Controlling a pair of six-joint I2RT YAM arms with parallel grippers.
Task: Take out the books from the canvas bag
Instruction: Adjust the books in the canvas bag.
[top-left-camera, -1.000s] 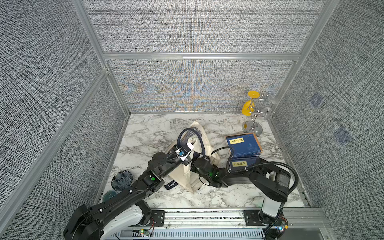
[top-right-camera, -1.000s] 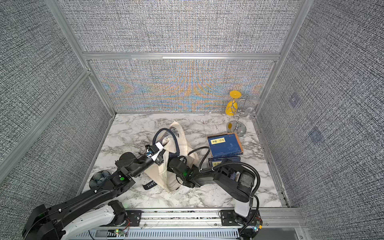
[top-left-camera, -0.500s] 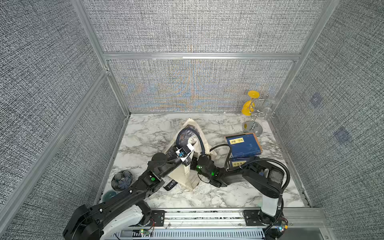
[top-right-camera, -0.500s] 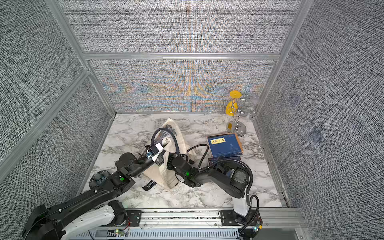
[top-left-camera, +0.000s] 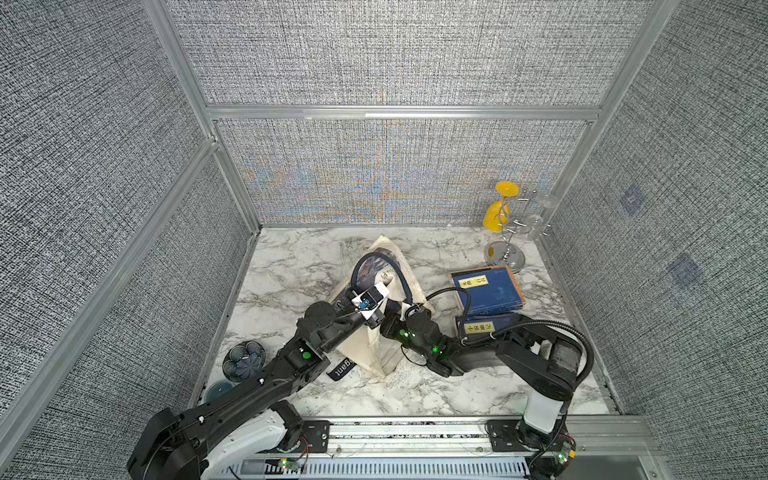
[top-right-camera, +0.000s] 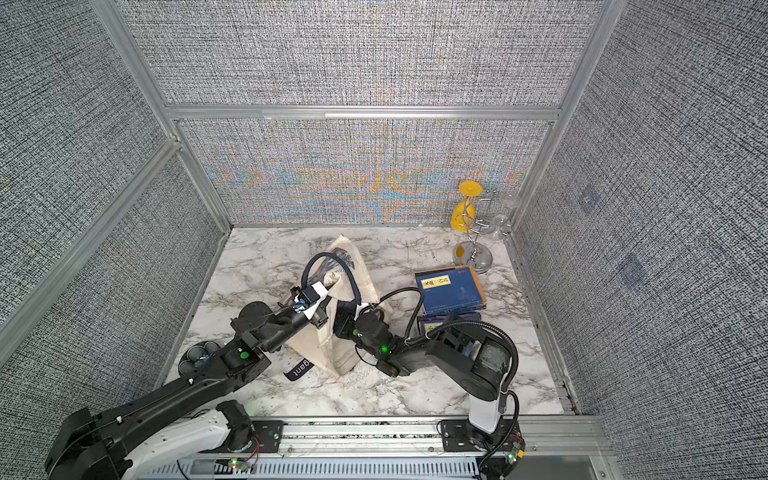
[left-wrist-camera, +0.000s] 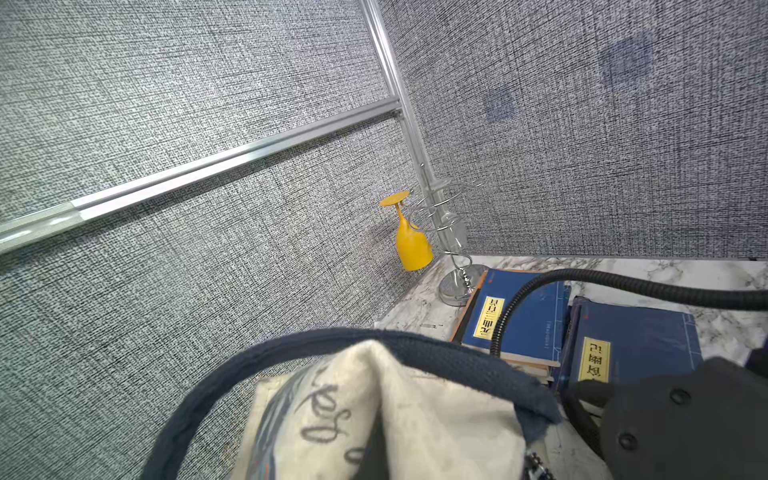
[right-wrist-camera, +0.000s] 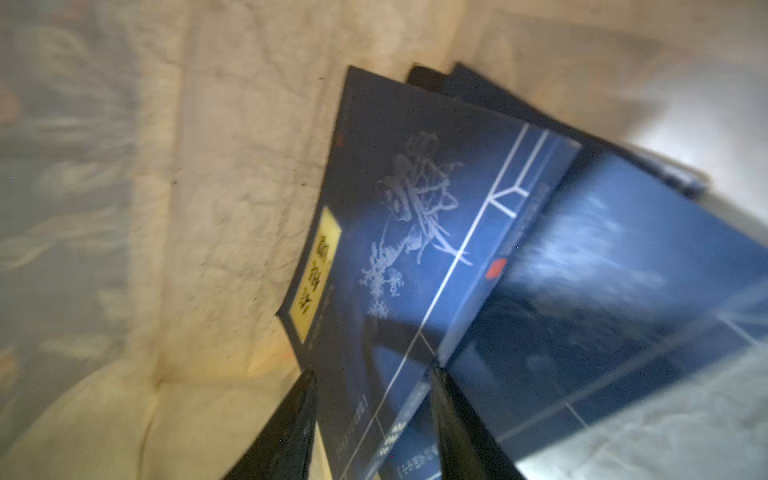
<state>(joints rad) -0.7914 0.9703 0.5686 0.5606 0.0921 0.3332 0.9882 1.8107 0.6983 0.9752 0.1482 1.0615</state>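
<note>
Right wrist view: book (right-wrist-camera: 415, 232), thin, stiff, probably slick; right gripper (right-wrist-camera: 372, 370) straddled its edge, grip I couldn't confirm; left gripper (top-left-camera: 385, 289) clenched canvas bag (top-left-camera: 374, 353) rim.

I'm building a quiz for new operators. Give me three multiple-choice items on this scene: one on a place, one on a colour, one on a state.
1. Where is the right gripper? A raised high; B inside the bag; C pulled back to its base.
2. What colour is the hanging glass? A red; B green; C yellow.
3. How is the left gripper? A shut on the bag's rim; B open; C shut on the glass.

1 B: its wrist view shows canvas all round and a book between its fingers.
2 C: it is plainly yellow in the left wrist view.
3 A: in a top view it pinches the rim and holds it up.
</note>
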